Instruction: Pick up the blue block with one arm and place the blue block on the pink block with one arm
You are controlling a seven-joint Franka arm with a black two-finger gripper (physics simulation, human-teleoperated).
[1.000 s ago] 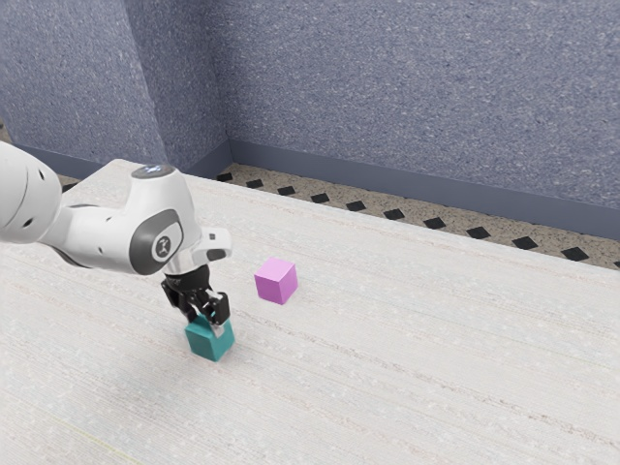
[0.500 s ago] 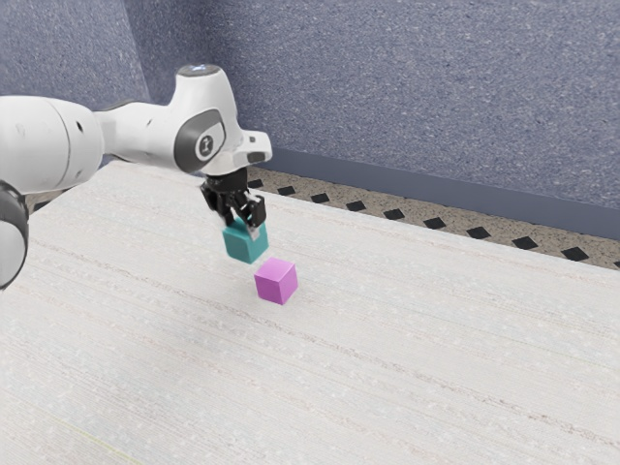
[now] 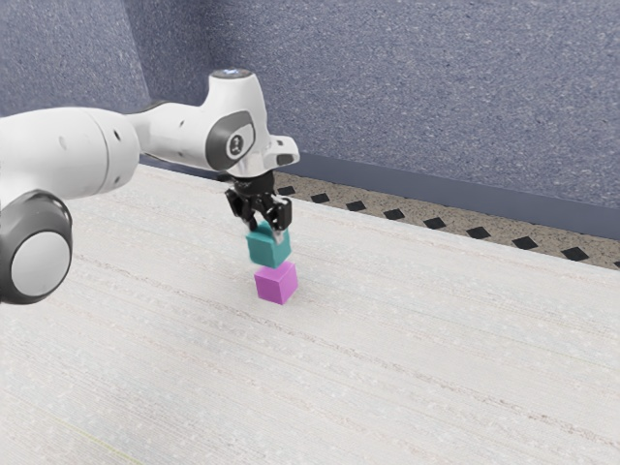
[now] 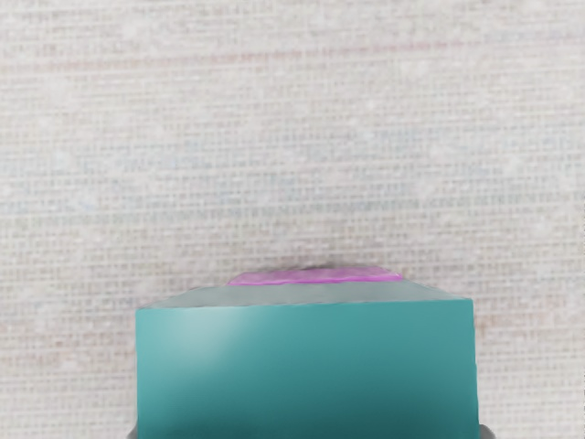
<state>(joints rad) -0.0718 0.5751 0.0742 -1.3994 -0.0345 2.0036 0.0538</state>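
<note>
My gripper (image 3: 268, 231) is shut on the teal-blue block (image 3: 268, 249), its black fingers gripping the block's top from two sides. The block hangs directly over the pink block (image 3: 277, 282), touching it or just above it. In the wrist view the blue block (image 4: 306, 366) sits just under my hand, and a thin sliver of the pink block (image 4: 311, 274) peeks out beyond its far edge.
The pale table (image 3: 407, 349) spreads wide around the two blocks. Beyond its far edge lie a speckled floor with black diamond tiles (image 3: 436, 223) and a blue-grey wall (image 3: 417, 87).
I lifted the blue block off the table, carried it up and toward the exterior view's right, and now hold it lower, directly over the pink block. The pink block stayed put.
</note>
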